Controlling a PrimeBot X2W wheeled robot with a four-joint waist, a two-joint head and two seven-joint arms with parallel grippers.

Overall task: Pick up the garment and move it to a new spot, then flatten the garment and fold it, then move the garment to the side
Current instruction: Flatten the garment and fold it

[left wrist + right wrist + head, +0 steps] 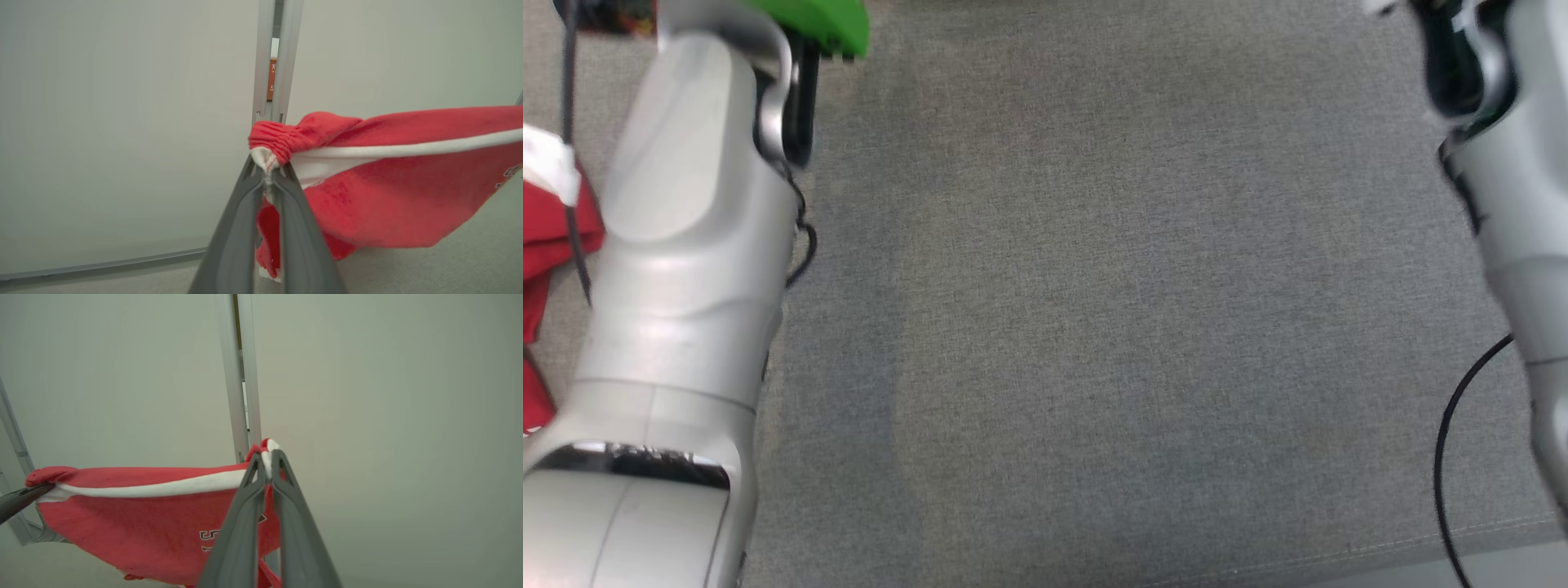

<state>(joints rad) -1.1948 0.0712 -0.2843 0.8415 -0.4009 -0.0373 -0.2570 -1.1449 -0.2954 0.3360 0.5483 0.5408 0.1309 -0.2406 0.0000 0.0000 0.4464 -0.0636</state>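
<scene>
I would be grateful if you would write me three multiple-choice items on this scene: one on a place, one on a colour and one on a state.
1. In the left wrist view, which way does the garment stretch from the left gripper?
A. To that view's right.
B. To that view's left.
C. Straight up.

2. What colour is the band along the garment's upper edge?
A. Blue.
B. White.
C. Yellow.

3. How does the right gripper stand?
A. Wide open.
B. Shut on nothing.
C. Shut on the garment.

Answers: 1 A, the red cloth runs from the fingertips to that view's right edge; 2 B, a white stripe tops the red cloth; 3 C, its fingertips pinch a red-and-white corner.
</scene>
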